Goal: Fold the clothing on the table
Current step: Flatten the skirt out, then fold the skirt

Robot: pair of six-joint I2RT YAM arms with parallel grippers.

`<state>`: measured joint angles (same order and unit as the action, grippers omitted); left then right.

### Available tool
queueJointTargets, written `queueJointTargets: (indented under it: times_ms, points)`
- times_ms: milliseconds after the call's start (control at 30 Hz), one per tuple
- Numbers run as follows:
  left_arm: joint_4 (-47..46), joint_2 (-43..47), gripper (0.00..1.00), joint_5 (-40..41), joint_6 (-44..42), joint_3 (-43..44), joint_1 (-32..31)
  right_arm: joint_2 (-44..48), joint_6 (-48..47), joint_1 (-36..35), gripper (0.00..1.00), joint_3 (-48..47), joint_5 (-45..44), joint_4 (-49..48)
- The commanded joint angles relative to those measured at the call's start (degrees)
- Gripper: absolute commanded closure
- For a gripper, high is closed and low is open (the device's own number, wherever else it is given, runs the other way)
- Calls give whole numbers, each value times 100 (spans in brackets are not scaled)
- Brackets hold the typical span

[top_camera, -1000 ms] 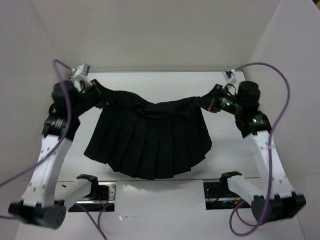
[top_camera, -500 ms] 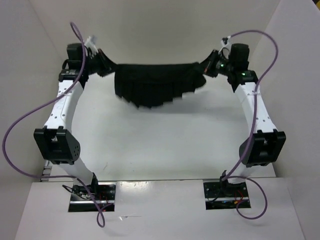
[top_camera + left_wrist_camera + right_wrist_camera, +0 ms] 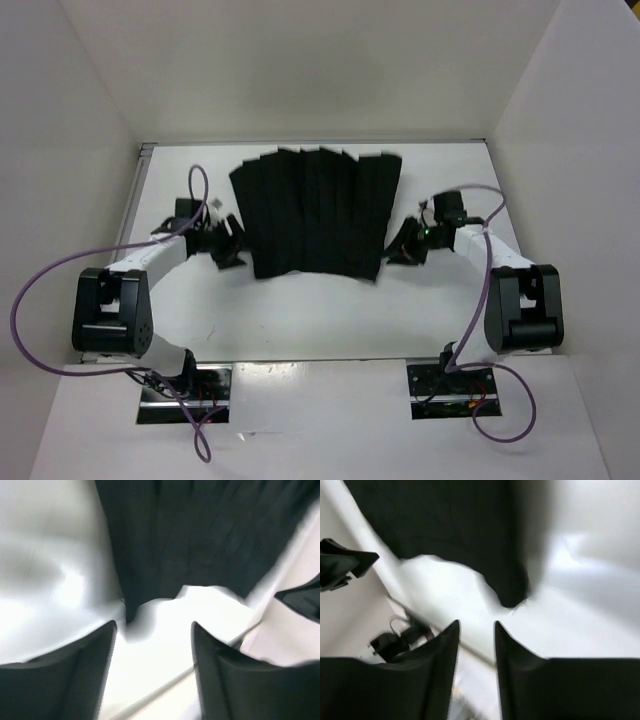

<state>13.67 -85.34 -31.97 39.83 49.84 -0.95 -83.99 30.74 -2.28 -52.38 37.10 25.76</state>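
Where the overhead view looks down on the white table, the black pleated skirt lies spread flat in the upper centre of the frame. Its pleats run as vertical bands from top to bottom, and its top edge is somewhat wider than its bottom edge. White walls enclose the table at the left, right and top of the frame.

The left arm reaches inward from the left of the frame. It carries the left gripper low over the table, just beside the skirt's lower-left corner. The right arm reaches inward from the right, and the right gripper sits just beside the lower-right corner. Whether either gripper touches the fabric cannot be told from this view.

Left wrist view (blurred): the two fingers stand wide apart at the bottom of the frame, with only bare table between them and nothing held. The skirt fills the upper part of the frame, and its nearest corner ends just above the left fingertip, seemingly apart from it.

Right wrist view (blurred): the two fingers stand a narrow gap apart at the bottom of the frame. Bare table shows between them and nothing is held. The skirt occupies the upper left and centre, and a rounded corner of it reaches down to just above and right of the gap, apart from the fingertips
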Motion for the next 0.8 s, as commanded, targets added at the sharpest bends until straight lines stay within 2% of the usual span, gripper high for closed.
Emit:
queueJointTargets:
  times_ms: [0, 67, 167, 433, 567, 633, 733, 767]
  points:
    - [135, 552, 19, 129, 279, -615, -125, 531, -25, -9, 58, 438, 140, 1018]
    - [380, 946, 15, 373, 410, -756, -238, 1048, 98, -9, 48, 361, -342, 1394]
    - [566, 1362, 12, 892, 525, -827, -239, 1209, 99, -9, 43, -140, -862, 1826]
    - [443, 818, 13, 1096, 578, -757, -300, 270, 99, -114, 44, -88, -1335, 1573]
    - [382, 598, 15, 1482, 701, -818, -484, 84, 160, -114, 45, -149, -1689, 1362]
    - [303, 414, 18, 1535, 701, -880, -546, 5, 212, -114, 45, -202, -1768, 1283]
    - [145, 10, 30, 1527, 701, -880, -599, -223, 213, -167, 47, -255, -1768, 1143]
    - [58, -174, 37, 1527, 753, -880, -678, -284, 213, -167, 47, -255, -1768, 1142]
